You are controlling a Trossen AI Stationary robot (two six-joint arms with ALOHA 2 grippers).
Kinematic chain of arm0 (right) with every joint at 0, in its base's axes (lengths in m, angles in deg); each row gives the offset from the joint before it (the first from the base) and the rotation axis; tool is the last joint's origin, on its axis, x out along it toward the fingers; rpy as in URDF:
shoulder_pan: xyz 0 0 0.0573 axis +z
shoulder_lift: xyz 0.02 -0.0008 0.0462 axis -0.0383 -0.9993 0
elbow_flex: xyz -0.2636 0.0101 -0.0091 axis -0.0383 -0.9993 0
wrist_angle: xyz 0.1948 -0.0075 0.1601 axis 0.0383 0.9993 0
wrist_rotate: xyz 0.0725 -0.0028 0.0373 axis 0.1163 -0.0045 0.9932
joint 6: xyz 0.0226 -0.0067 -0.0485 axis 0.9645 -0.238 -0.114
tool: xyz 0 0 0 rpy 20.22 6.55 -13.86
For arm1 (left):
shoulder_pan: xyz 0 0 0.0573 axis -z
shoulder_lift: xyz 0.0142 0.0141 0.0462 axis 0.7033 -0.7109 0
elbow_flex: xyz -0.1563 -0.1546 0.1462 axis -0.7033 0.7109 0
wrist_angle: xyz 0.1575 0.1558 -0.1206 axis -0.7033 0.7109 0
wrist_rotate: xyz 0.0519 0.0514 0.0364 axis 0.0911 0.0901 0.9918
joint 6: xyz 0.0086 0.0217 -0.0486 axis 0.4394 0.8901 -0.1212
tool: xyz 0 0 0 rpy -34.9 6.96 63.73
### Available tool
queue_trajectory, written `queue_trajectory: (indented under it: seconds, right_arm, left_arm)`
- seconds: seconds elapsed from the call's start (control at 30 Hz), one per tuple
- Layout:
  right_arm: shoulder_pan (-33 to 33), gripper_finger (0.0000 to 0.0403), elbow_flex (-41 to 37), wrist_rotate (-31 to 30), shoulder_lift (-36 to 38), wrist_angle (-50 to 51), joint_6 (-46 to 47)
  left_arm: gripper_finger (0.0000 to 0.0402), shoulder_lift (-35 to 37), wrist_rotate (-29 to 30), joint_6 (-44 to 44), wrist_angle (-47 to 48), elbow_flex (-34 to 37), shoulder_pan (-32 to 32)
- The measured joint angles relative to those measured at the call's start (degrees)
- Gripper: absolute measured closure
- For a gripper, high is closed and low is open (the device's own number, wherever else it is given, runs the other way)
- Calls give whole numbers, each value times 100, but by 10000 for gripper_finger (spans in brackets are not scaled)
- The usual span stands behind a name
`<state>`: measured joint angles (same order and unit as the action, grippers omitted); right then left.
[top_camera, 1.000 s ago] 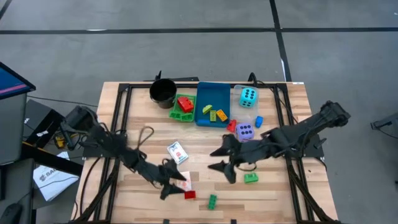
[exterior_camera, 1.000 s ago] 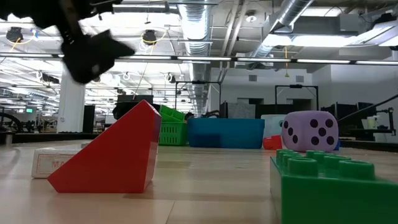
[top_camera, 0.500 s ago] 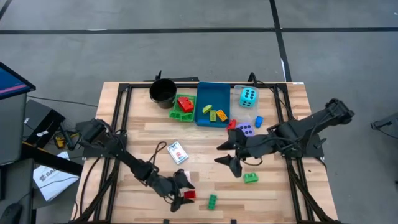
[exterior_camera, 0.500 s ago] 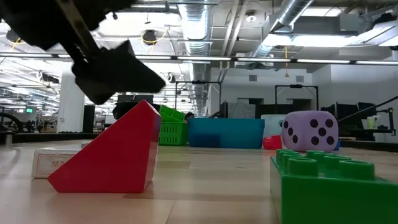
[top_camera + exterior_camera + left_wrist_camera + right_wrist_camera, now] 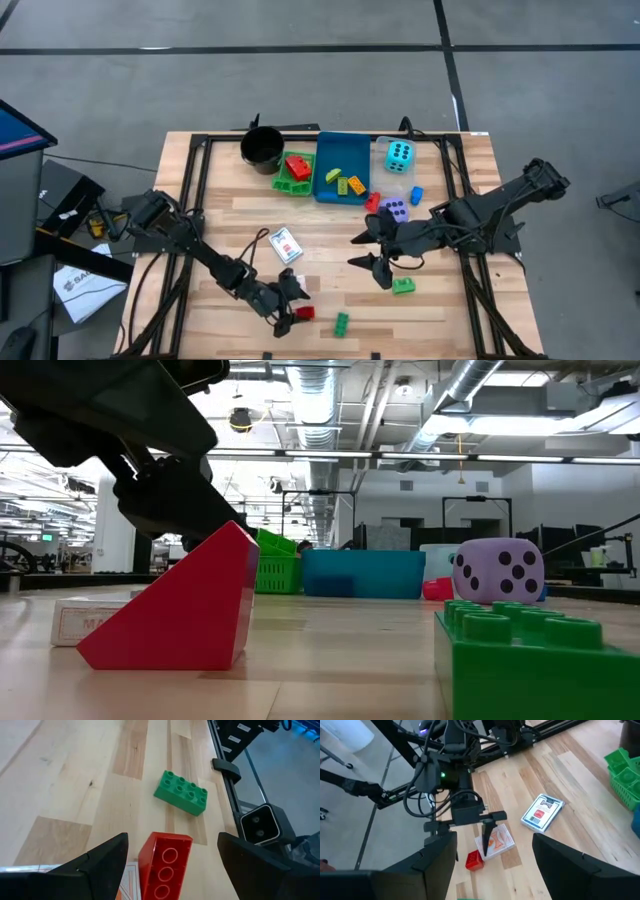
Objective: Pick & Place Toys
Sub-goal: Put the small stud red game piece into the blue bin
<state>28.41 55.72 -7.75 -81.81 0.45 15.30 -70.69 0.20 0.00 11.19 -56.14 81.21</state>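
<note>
Near the desk's front edge, the left gripper (image 5: 290, 305) hangs with jaws spread over the red brick (image 5: 164, 865), half hiding a white card pack (image 5: 494, 841). The right gripper (image 5: 372, 253) waits mid-desk, jaws apart and empty.

- red brick (image 5: 165, 865) lies near the table's front edge, touching a white card pack (image 5: 293, 297);
- green brick (image 5: 181, 792) nearby; purple die (image 5: 498, 571) upright.

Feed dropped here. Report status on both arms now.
Left gripper jaws open, straddling red brick. Right gripper open, empty, hovering mid-table. Card pack beside brick.
</note>
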Motion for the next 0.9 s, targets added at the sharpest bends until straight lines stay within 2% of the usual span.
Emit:
queue_trajectory:
  seconds: [0.67,0.9]
  right_arm:
    - [-15,149,0,-1,-2,110,-237]
    - [-17,149,-1,-1,-2,109,-264]
  left_arm:
    - [101,-11,193,0,221,0,38]
    - [101,-24,62,131,-231,2,39]
